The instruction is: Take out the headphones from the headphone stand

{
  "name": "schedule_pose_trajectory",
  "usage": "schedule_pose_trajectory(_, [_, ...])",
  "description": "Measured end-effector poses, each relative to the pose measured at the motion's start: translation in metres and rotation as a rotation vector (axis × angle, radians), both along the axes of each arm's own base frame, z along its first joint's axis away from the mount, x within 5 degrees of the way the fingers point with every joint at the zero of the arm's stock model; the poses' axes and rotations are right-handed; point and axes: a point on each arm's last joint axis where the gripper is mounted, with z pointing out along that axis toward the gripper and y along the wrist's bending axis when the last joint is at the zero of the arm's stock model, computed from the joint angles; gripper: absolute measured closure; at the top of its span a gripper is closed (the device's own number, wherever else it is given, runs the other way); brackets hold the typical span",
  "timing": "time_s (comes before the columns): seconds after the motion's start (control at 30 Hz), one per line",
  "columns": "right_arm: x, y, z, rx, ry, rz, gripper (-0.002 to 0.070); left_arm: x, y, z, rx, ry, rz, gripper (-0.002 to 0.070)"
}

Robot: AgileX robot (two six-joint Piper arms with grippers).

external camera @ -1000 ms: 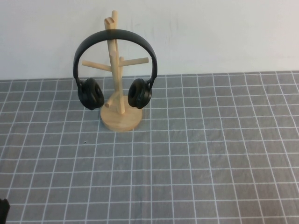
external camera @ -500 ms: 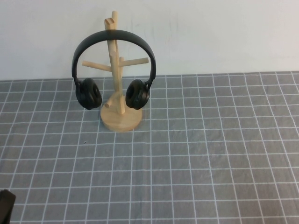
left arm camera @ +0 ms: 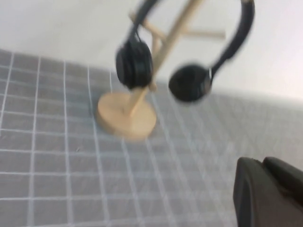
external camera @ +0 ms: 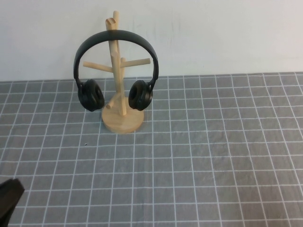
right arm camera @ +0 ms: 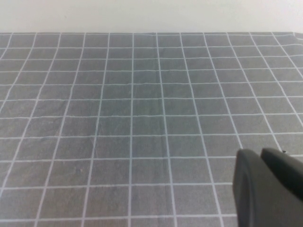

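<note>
Step in hand, as I judge it: left arm approaching; nothing is gripped yet.

Left pincer (external camera: 8, 201) sits at the near-left corner of the bench (external camera: 213, 156), well apart from the headphone stand (external camera: 122, 120). Only a dark sliver of it shows, so I can't tell how far open it is. It holds nothing.

Right pincer (right arm camera: 267, 187) isn't in the high view. Its wrist camera shows only bare grid cloth and a black edge of the pincer. Opening: shut. Looks parked.

The headphones (external camera: 116, 40) hang on the stand at the far-left of the bench, near the wall. The headband arches over the central post just below the top fork. The cups dangle either side, clear of the base, with the right cup (external camera: 140, 94) just to the right of the post.

Look: matte black, thin smooth band, round padded cups. The band is probably slippery and narrow, the cups soft.

Doing it well:
- Grip the band near the top or at a cup yoke, not the pad.
- Lift straight up until the band clears the top fork, then pull toward the near side.
- Watch the side pegs (external camera: 137, 61); a cup could snag on them.
- The stand is light wood on a small disc, so any sideways drag could tip it.
</note>
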Motion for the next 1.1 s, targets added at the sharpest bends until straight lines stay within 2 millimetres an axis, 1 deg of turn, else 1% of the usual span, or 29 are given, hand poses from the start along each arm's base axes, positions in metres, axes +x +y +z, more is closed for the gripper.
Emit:
schedule_pose_trajectory(0.13, [0.000,0.000,0.000,0.000,0.000,0.000,0.0685,0.021,-0.006,0.036,0.213,0.077,-0.105,0.0679])
schedule_pose_trajectory(0.2, [0.000,0.000,0.000,0.000,0.000,0.000,0.0685,0.037,-0.010,0.054,0.305,0.103,-0.162,0.0679])
schedule_pose_trajectory(0.3, [0.000,0.000,0.000,0.000,0.000,0.000,0.0685,0.067,-0.015,0.077,0.397,0.121,-0.219,0.0679])
schedule_pose_trajectory(0.43, [0.000,0.000,0.000,0.000,0.000,0.000,0.0685,0.107,-0.020,0.104,0.495,0.089,-0.266,0.0680])
schedule_pose_trajectory(0.5, [0.000,0.000,0.000,0.000,0.000,0.000,0.0685,0.131,-0.024,0.113,0.543,0.081,-0.292,0.0679])
schedule_pose_trajectory(0.63, [0.000,0.000,0.000,0.000,0.000,0.000,0.0685,0.173,-0.030,0.119,0.625,0.072,-0.341,0.0679])
schedule_pose_trajectory(0.7, [0.000,0.000,0.000,0.000,0.000,0.000,0.0685,0.191,-0.036,0.122,0.685,0.040,-0.383,0.0679])
schedule_pose_trajectory(0.83, [0.000,0.000,0.000,0.000,0.000,0.000,0.0685,0.213,-0.058,0.124,0.795,-0.049,-0.486,0.0679])
schedule_pose_trajectory(0.9, [0.000,0.000,0.000,0.000,0.000,0.000,0.0685,0.222,-0.071,0.121,0.864,-0.098,-0.532,0.0679])
schedule_pose_trajectory(1.0, [0.000,0.000,0.000,0.000,0.000,0.000,0.0685,0.234,-0.083,0.113,0.960,-0.159,-0.566,0.0670])
schedule_pose_trajectory(1.03, [0.000,0.000,0.000,0.000,0.000,0.000,0.0685,0.238,-0.085,0.110,0.983,-0.170,-0.571,0.0652])
schedule_pose_trajectory(1.1, [0.000,0.000,0.000,0.000,0.000,0.000,0.0685,0.247,-0.088,0.105,1.021,-0.197,-0.566,0.0582])
